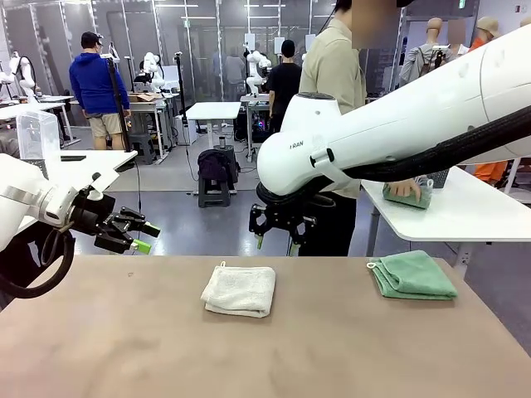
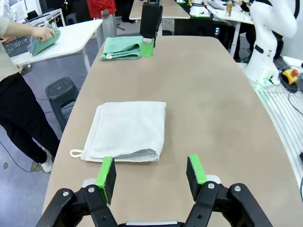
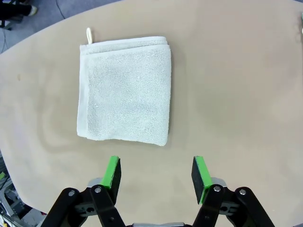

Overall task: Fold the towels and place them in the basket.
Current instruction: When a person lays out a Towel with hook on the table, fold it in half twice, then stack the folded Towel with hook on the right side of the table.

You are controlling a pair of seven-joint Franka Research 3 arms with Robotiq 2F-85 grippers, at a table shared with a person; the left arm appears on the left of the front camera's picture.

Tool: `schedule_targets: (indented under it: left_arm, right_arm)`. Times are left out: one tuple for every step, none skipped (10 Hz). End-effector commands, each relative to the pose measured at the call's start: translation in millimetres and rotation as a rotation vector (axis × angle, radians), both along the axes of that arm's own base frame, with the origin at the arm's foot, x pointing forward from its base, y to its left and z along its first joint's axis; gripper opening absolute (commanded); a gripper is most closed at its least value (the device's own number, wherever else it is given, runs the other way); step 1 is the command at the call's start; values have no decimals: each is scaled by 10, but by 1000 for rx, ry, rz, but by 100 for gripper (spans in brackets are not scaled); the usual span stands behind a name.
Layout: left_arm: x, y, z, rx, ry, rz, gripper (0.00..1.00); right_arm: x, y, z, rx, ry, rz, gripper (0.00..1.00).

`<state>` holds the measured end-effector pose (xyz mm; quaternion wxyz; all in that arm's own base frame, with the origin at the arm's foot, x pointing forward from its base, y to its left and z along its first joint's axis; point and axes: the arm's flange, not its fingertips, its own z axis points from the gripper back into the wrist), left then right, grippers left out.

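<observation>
A folded cream-white towel (image 1: pixel 239 290) (image 2: pixel 127 130) (image 3: pixel 124 90) lies flat in the middle of the brown table, its hanging loop at one corner. A folded sea-green towel (image 1: pixel 412 275) (image 2: pixel 122 47) rests near the table's right far corner. My left gripper (image 1: pixel 141 235) (image 2: pixel 151 172) hovers open at the left, above the table and short of the white towel. My right gripper (image 1: pixel 278 240) (image 3: pixel 156 172) hangs open above the far edge, just off the white towel's edge. A dark lattice piece, likely the basket (image 1: pixel 440 177) (image 2: pixel 16 46), sits on a white side table.
A person stands at the far side, one hand (image 1: pixel 404 189) pressing a grey-green cloth on the white side table (image 1: pixel 465 211). A black stool (image 2: pixel 60 90) stands on the floor by the table's far edge. Bare tabletop (image 1: pixel 332 348) lies in front of both towels.
</observation>
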<state>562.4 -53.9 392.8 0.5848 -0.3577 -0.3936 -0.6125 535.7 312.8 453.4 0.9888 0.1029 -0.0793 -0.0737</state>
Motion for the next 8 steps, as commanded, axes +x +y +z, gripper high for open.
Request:
schedule_targets:
  left_arm:
    - [-23,1,12,2,-3,1,76]
    - [-23,1,12,2,-3,1,76]
    - [-23,1,12,2,-3,1,76]
    - [-23,1,12,2,-3,1,76]
    - [-23,1,12,2,-3,1,76]
    - [-23,1,12,2,-3,1,76]
    - [-23,1,12,2,-3,1,76]
    - [-23,1,12,2,-3,1,76]
  right_arm:
    - [-4,8,-3,-5,-1,-9,75]
    - [-4,8,-3,-5,-1,-9,75]
    - [-4,8,-3,-5,-1,-9,75]
    - [-4,8,-3,-5,-1,-9,75]
    - [-4,8,-3,-5,-1,-9,75]
    - [-4,8,-3,-5,-1,-9,75]
    - [-4,8,-3,-5,-1,-9,75]
    - [-4,8,-3,-5,-1,-9,75]
